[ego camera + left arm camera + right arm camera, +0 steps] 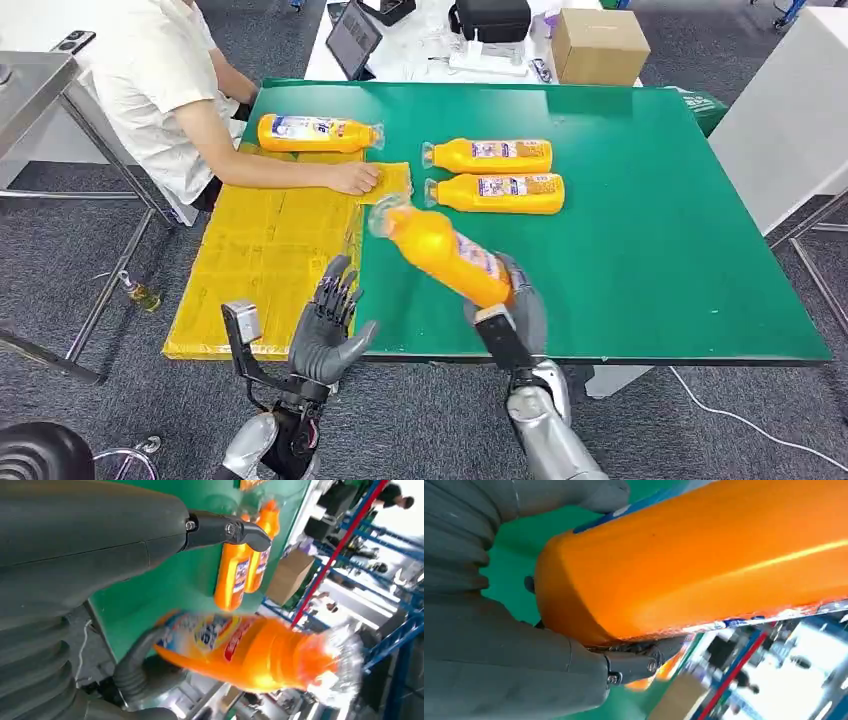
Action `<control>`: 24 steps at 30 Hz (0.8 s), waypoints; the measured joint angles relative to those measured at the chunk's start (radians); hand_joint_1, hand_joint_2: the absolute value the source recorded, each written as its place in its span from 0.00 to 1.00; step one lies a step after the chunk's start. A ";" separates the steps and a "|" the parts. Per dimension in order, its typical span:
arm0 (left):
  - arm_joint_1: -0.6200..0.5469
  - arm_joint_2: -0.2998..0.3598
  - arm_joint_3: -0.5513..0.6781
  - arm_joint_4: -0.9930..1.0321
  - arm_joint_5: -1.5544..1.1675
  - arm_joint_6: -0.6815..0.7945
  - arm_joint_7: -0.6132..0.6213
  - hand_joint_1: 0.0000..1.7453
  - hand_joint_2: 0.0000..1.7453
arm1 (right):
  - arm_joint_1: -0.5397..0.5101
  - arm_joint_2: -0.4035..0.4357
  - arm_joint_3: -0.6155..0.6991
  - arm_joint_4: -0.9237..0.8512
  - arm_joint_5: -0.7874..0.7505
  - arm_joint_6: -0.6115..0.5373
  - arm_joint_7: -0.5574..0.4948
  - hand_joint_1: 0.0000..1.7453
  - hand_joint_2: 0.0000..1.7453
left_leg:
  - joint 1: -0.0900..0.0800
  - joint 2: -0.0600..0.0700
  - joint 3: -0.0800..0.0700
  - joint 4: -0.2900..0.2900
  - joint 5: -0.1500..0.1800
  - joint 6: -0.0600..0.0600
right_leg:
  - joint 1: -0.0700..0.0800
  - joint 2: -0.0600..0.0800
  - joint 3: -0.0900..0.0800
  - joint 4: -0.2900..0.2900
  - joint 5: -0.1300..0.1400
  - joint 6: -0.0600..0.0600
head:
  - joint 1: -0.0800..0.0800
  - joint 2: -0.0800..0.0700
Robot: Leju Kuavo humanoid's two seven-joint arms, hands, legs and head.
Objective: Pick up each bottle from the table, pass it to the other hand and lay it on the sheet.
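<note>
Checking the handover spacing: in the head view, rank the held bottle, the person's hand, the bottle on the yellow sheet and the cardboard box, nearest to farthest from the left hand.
From the left hand:
1. Held bottle, just to its right, in the right hand.
2. Person's hand, ahead on the yellow sheet.
3. Bottle on the sheet, beyond that hand.
4. Cardboard box, far right, past the table.

Orange bottles (500, 193) with blue-and-white labels; green table (650, 230); yellow sheet (265, 270).

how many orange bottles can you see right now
4. One is held up by the right hand over the table's near edge, two lie side by side mid-table, and one lies on the yellow sheet by the person's arm.
</note>
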 measured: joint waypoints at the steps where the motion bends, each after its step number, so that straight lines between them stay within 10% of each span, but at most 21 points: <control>1: -0.004 0.000 -0.004 0.004 -0.004 0.000 0.001 0.00 1.00 | -0.002 0.006 0.013 0.003 0.008 0.000 0.001 1.00 1.00 | 0.000 0.000 0.000 0.000 0.000 0.000 | 0.000 0.000 0.000 0.000 0.000 0.000 | 0.000 0.000; 24: -0.071 -0.037 -0.018 0.105 0.016 0.100 -0.081 0.00 1.00 | -0.001 0.049 0.424 -0.023 -0.064 -0.031 -0.042 1.00 1.00 | 0.000 0.000 -0.002 0.000 0.000 0.000 | 0.000 0.000 -0.003 0.000 0.000 0.000 | 0.000 0.000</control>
